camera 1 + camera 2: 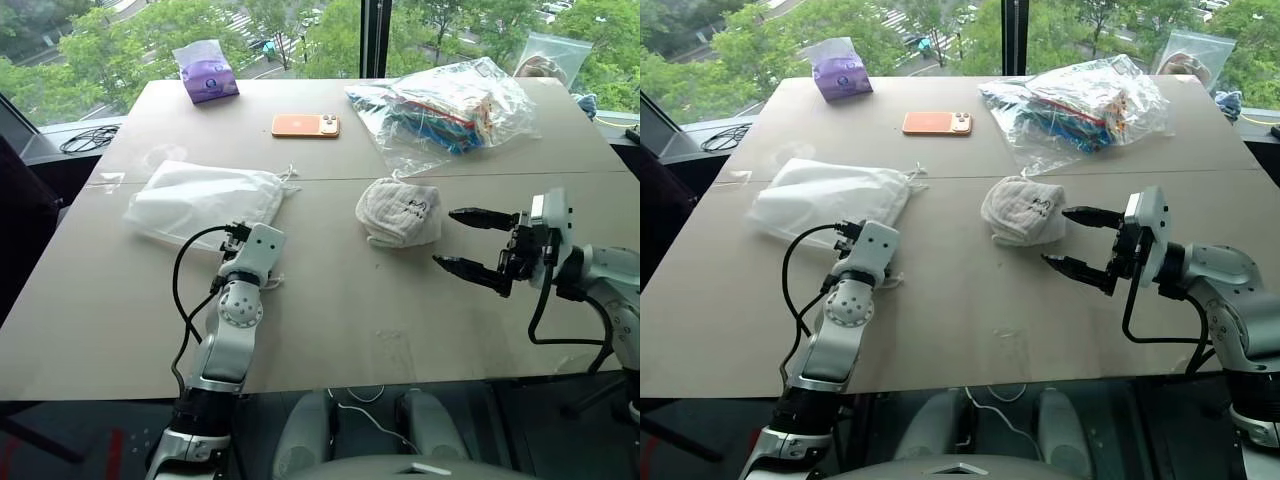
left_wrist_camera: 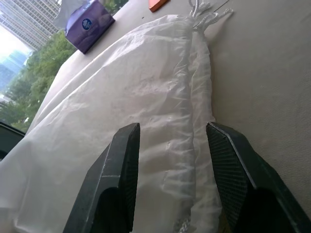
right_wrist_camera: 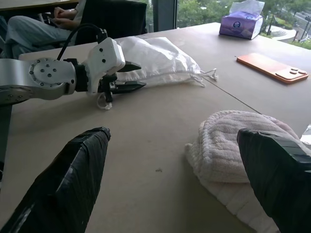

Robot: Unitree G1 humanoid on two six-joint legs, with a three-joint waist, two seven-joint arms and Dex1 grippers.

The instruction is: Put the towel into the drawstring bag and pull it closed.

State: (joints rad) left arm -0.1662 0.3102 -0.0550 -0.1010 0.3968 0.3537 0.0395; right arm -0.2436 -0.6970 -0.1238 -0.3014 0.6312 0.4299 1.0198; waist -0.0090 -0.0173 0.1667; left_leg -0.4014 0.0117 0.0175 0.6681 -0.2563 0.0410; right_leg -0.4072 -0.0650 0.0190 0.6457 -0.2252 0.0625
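Right end effector [image 1: 1070, 240]: fingers spread wide, empty, aimed level at the small off-white terry towel bundle [image 1: 1023, 211], which lies just ahead on the beige tabletop [image 1: 970, 300], nearer this arm. Left end effector [image 2: 170, 160]: fingers part-open, empty, straddling the near edge of the thin translucent white drawstring bag [image 1: 205, 200]; its long axis runs left to right, cords at the right-hand end.

Drawstring bag [image 1: 205, 203] left of towel [image 1: 399, 212]; phone [image 1: 305, 125] behind (between them).

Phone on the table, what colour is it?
Orange; the phone shows best in the right wrist view.
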